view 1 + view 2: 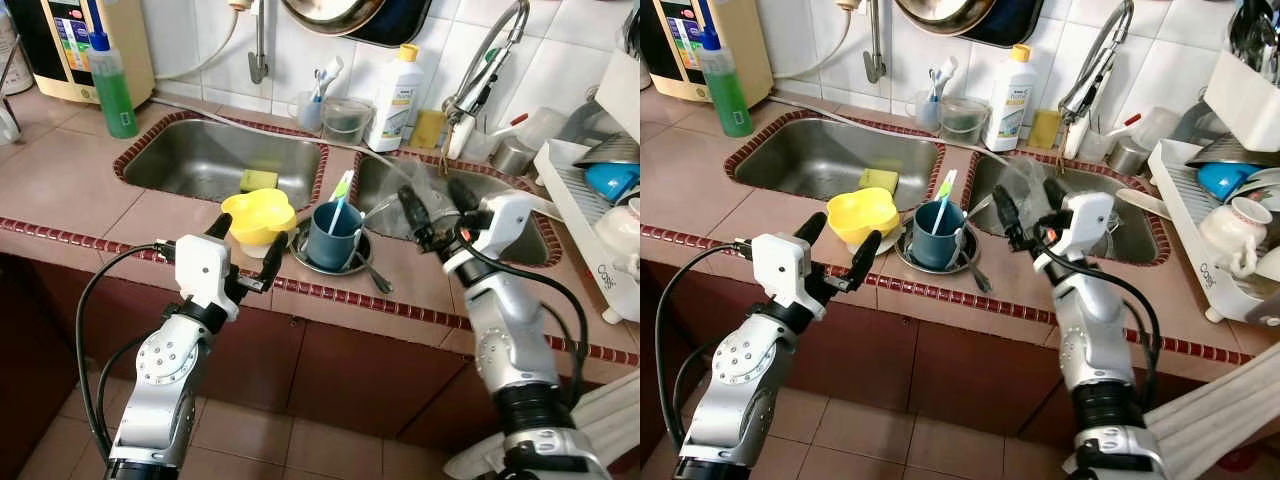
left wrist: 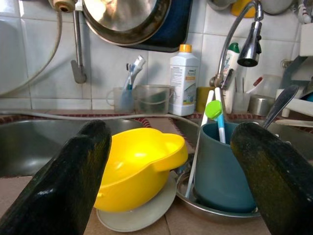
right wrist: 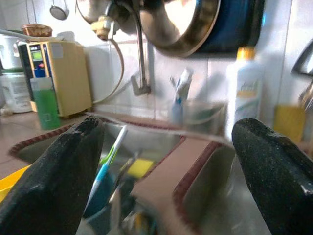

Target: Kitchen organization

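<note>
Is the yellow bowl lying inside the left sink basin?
No, the yellow bowl sits on a small plate on the counter, in front of the sink.

Two sinks side by side in a counter, dishes on the strip in front of them.
Frame centre: a bowl (image 1: 258,215) on a plate (image 2: 142,211), just left of a cup (image 1: 333,234) in a dish (image 1: 352,264). Far right: a drying rack (image 1: 585,210). Upper left: a bottle (image 1: 110,85).

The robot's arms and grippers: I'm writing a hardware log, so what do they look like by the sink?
Both arms are silver metal with round bolted joints and black bands. Each ends in a white boxy wrist housing carrying two long, black, rough-textured fingers: the left gripper and the right gripper. Black cables loop along both arms, and a small red light shows near the right wrist.
</note>
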`<state>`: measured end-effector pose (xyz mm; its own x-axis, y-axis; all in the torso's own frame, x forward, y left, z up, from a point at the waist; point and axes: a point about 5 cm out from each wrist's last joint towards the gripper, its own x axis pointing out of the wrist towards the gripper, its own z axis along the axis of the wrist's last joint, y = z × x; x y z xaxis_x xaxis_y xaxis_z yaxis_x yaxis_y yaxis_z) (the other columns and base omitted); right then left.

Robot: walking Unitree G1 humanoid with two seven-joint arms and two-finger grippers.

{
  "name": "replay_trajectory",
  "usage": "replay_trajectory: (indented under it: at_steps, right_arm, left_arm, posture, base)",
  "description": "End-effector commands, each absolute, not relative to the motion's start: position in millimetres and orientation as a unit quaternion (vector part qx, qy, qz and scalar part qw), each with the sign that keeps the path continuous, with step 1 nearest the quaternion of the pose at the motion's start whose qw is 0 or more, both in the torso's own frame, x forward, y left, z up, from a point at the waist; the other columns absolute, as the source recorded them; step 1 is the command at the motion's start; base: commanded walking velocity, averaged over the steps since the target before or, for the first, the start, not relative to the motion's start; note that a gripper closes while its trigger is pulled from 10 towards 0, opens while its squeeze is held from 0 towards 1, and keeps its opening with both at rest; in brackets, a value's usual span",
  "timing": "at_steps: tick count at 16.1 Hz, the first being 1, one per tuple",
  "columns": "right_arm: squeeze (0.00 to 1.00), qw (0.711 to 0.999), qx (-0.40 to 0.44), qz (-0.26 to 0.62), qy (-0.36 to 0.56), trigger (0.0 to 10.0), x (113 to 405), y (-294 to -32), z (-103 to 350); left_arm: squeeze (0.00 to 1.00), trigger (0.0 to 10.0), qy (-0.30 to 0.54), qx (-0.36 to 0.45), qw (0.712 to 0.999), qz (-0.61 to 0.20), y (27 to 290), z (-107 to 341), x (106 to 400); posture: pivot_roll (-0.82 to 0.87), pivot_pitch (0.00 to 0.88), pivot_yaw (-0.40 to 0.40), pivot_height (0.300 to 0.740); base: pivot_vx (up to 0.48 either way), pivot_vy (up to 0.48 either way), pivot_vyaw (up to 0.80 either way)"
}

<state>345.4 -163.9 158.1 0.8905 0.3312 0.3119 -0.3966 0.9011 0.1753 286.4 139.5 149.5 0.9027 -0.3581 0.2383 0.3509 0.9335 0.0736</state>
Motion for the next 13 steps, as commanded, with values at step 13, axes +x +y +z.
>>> replay_trajectory:
  at_steps: [13]
  right_arm:
    - [0.0, 0.947, 0.232, 0.202, -0.095, 10.0, 378.0, -151.3, 158.5]
  left_arm:
    - [0.0, 10.0, -0.112, 0.057, 0.943, -0.307, 109.4, 144.5, 263.1]
  posture:
    - [0.01, 0.0, -0.119, 0.74]
  base:
    - [0.0, 0.0, 0.0]
